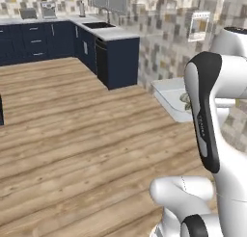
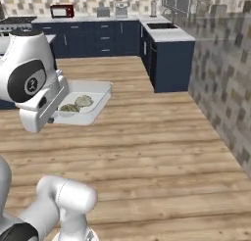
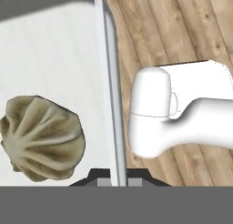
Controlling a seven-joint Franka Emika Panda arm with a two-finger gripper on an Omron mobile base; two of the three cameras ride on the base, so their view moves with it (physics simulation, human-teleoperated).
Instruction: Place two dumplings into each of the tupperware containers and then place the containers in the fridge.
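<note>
Left of centre in the right base view, the light, stiff container hangs by its thin slippery wall in the clamped gripper, two loose dumplings liable to slide.

Wood plank floor spans the room. Dark blue cabinets run along the far wall under a pale countertop, with a peninsula extending toward the viewer at 1 o'clock in the right base view. A sink is set into the counter. A red microwave sits at 11 o'clock on the far counter, a toaster and a coffee machine beside it. A mosaic-tiled wall stands at 3 o'clock.
</note>
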